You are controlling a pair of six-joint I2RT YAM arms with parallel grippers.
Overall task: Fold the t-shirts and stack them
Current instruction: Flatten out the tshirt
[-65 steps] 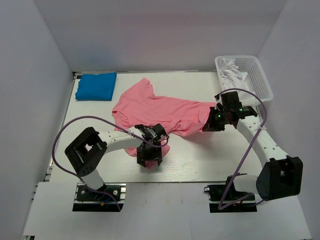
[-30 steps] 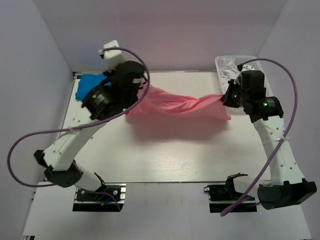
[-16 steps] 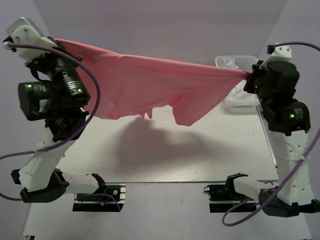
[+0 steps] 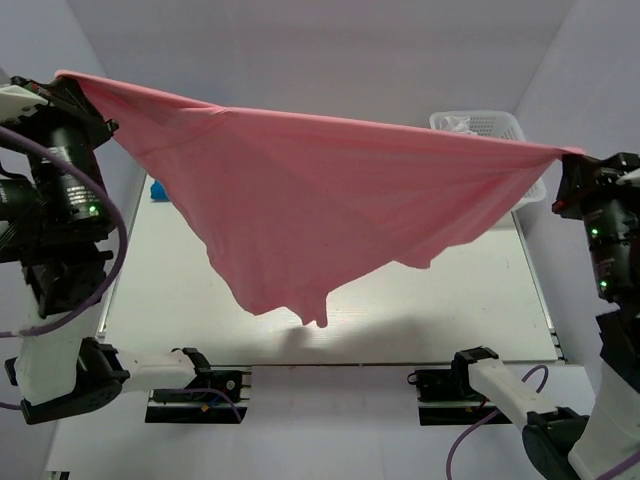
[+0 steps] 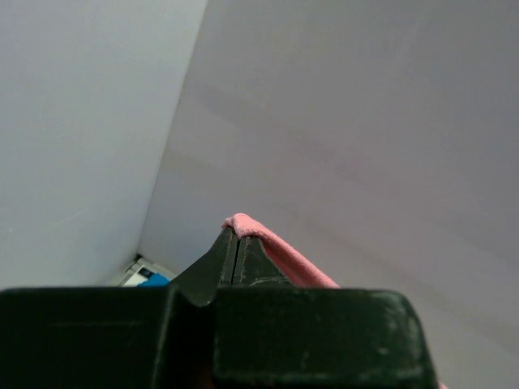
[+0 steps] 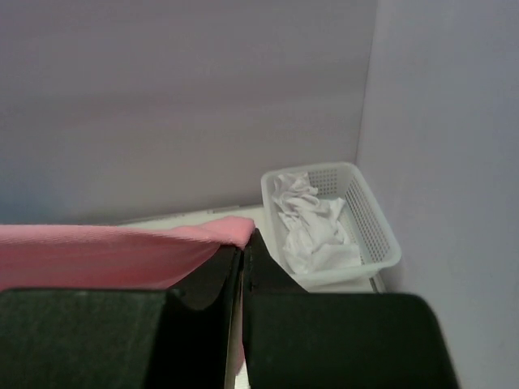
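Both arms are up high now, and the salmon-pink t-shirt (image 4: 320, 200) is hanging between them like a banner across the upper half of the overhead view. The left gripper (image 4: 63, 80) is clenching one corner of it at the upper left of the frame. The right gripper (image 4: 566, 160) is pinching the opposite corner at the right edge. In both wrist views the fingers are pressed tight together with a pink fold caught right at their tips.

The top edge is running taut from corner to corner. Below it the cloth is drooping into a ragged point at lower centre, hanging clear above the table (image 4: 450, 310).

Compared with half a second ago, the arms are spreading wider. The left corner is sitting closer to the left edge, the right gripper has swung out from near the basket (image 4: 500, 125) to the frame's right side, and the sheet is opening broader and flatter.

The blue t-shirt (image 4: 157, 190) is lying at the table's far-left end. It is now mostly hidden behind the pink cloth, with only a sliver peeking out. The white cloth (image 6: 312, 223) is sitting crumpled in the basket at the upper right.
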